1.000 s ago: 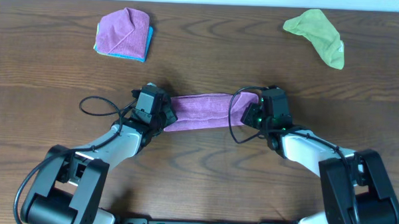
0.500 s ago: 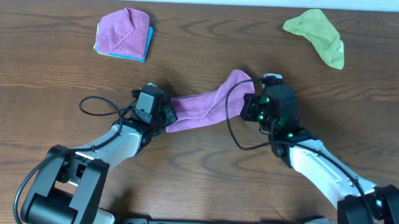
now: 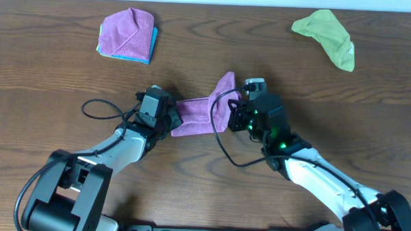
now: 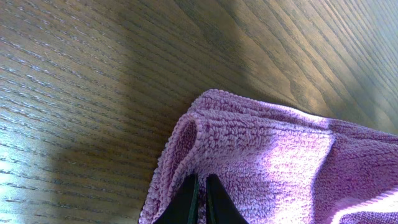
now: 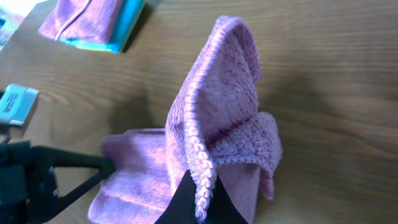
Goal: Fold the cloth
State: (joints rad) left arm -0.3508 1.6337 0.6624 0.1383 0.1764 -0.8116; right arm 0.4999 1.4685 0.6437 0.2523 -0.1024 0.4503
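The purple cloth lies as a folded strip in the middle of the table. My left gripper is shut on its left end, pressing it to the wood; the fingertips pinch the cloth. My right gripper is shut on the cloth's right end and holds it raised and carried leftward over the strip. In the right wrist view the fingers clamp the stitched edge of the cloth, which stands up in a peak.
A folded purple cloth on a blue one sits at the back left and also shows in the right wrist view. A lime-green cloth lies at the back right. A black cable loops beside my left arm.
My right gripper has lifted the cloth's right end off the table and carried it leftward, over the strip. My left gripper has stayed put on the left end.
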